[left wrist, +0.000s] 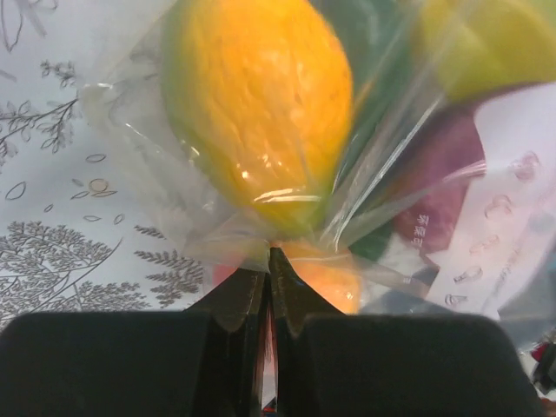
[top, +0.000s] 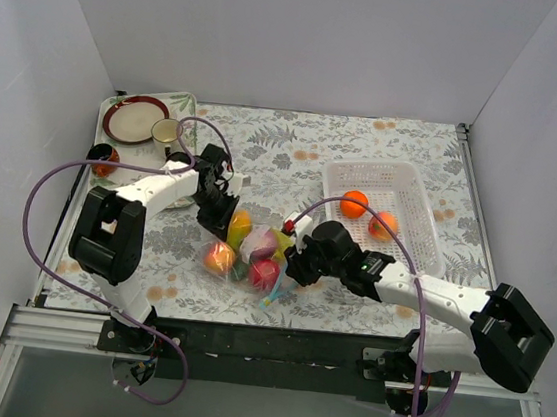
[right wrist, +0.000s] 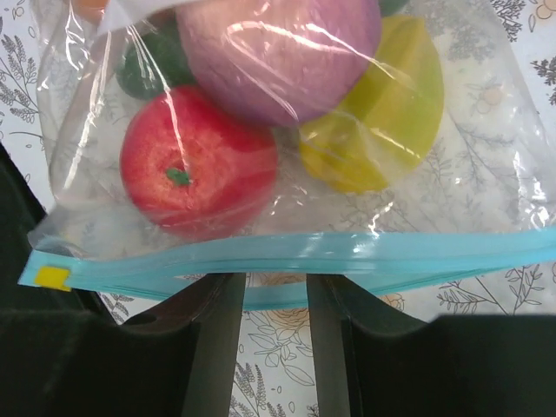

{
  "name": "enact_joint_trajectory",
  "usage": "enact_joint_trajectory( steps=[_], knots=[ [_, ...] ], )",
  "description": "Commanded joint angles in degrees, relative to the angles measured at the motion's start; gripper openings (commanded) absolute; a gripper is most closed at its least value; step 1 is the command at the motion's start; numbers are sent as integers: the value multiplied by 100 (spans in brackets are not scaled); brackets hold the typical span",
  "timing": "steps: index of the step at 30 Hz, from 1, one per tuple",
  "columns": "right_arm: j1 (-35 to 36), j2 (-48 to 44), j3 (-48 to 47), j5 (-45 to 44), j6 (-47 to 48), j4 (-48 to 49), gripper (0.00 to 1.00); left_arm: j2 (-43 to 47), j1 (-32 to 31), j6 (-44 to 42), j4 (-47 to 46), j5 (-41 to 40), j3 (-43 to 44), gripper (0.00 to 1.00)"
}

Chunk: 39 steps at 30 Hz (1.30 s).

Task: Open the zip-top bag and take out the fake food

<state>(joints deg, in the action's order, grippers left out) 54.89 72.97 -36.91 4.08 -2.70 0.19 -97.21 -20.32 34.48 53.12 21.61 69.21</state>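
Note:
The zip-top bag (top: 249, 250) lies on the floral table, mid-front. It holds fake food: a red apple (right wrist: 195, 169), a purple fruit (right wrist: 278, 43), a yellow one (right wrist: 382, 113), a green one (right wrist: 152, 65) and a yellow-orange one (left wrist: 261, 104). My left gripper (top: 220, 212) is shut on the bag's clear film at its far end, seen in the left wrist view (left wrist: 270, 254). My right gripper (top: 293, 260) is open at the bag's near end. Its jaws stand apart right under the light blue zip strip (right wrist: 347, 256), and a lip of the strip shows between them. Two orange fruits (top: 354, 203) lie in the basket.
A white mesh basket (top: 407, 188) stands at the right. At the back left a tray holds a red plate (top: 136, 118) and a cup (top: 165, 131). A small orange-brown jar (top: 103, 160) stands beside it. White walls enclose the table.

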Motion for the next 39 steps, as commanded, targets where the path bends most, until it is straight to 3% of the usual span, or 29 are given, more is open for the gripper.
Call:
enact_joint_trajectory(
  steps=[1, 7, 13, 14, 16, 28, 33, 35, 36, 39],
  knots=[
    [109, 51, -54, 199, 111, 280, 43, 71, 19, -187, -372, -911, -381, 0],
    [249, 253, -212, 515, 208, 359, 48, -228, 19, -143, -733, -1545, -619, 0],
    [355, 832, -721, 823, 261, 245, 63, -509, 19, 85, -970, -1669, -619, 0],
    [364, 876, -765, 814, 252, 245, 81, -553, 19, 85, -944, -1660, -611, 0],
    [382, 973, -897, 823, 419, 315, 99, -659, 1, 111, -909, -1633, -610, 0],
    [399, 1755, -1153, 753, 516, 377, 99, -519, -51, 226, -760, -1405, -487, 0],
    [399, 1835, -1012, 717, 516, 535, 97, -474, -51, 191, -760, -1405, -540, 0],
    [399, 1809, -1029, 682, 534, 544, 78, -483, -51, 199, -777, -1405, -549, 0],
    [399, 1774, -1038, 656, 534, 535, 61, -483, -51, 200, -786, -1405, -549, 0],
    [399, 1405, -1012, 463, 516, 535, 42, -483, -51, 173, -830, -1448, -619, 0]
  ],
)
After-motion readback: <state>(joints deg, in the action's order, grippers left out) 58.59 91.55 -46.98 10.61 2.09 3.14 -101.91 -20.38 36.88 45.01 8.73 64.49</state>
